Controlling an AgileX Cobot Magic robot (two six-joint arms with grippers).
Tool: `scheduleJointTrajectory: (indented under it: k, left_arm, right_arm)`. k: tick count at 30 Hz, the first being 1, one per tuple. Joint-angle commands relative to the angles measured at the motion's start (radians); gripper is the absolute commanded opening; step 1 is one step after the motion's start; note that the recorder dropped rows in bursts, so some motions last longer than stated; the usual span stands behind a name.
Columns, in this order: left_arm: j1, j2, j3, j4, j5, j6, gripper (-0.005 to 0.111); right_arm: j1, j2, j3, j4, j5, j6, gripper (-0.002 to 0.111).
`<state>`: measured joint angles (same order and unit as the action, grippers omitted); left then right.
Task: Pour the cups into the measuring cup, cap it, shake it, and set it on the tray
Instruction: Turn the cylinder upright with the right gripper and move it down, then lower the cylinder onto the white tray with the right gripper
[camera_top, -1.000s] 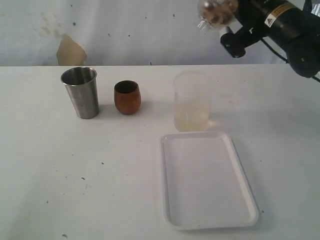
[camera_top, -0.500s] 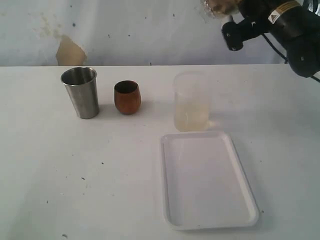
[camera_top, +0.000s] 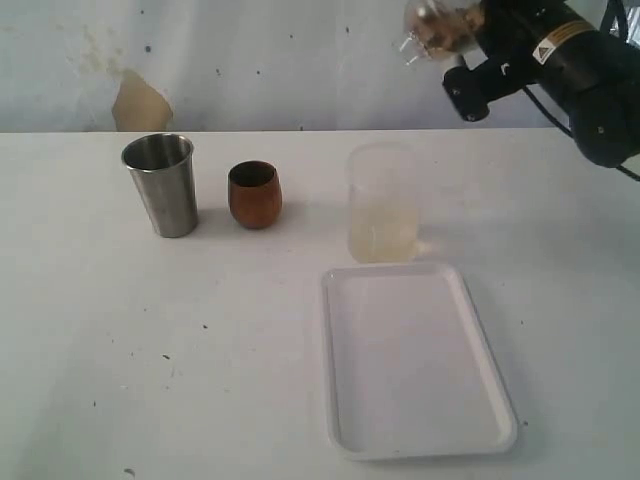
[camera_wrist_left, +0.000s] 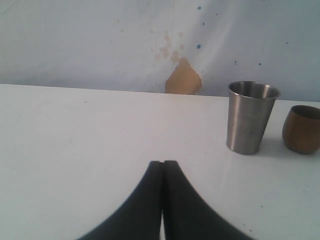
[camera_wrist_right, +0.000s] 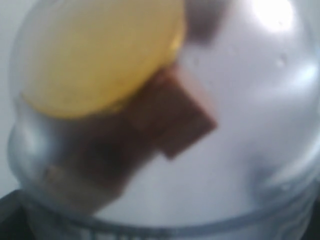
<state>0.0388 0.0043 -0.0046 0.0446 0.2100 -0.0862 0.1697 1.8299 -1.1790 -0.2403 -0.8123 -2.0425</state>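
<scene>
Yellow, brown pieces (camera_wrist_right: 100, 55) in measuring cup (camera_top: 432, 25) pinched by right fingers (camera_top: 468, 88); left fingers (camera_wrist_left: 150, 200) together.

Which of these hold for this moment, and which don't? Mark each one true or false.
1. In the exterior view, the steel tumbler stands upright to the left of the wooden cup. True.
2. The frosted cup sits inside the tray. False: it stands on the table, just beyond the tray's far rim.
3. The left gripper is open. False: its jaws are pressed together, holding nothing.
4. The right gripper holds the measuring cup high above the table. True.
5. The wooden cup lies tipped on its side. False: it stands upright.
</scene>
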Motion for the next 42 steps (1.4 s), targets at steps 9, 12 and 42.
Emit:
scheduleJointTrajectory:
  k: [9, 12, 42]
  left_arm:
    - [-0.001, -0.004, 0.005, 0.001, -0.009, -0.002, 0.0]
    - [-0.001, -0.004, 0.005, 0.001, -0.009, -0.002, 0.0]
    - [-0.001, -0.004, 0.005, 0.001, -0.009, -0.002, 0.0]
  right_arm:
    - [-0.044, -0.029, 0.0, 0.556, 0.018, 1.325, 0.0]
    - [-0.104, -0.029, 0.0, 0.422, 0.131, 1.796, 0.0]
    - [-0.305, -0.317, 0.366, -1.39, -0.409, 3.011, 0.0]
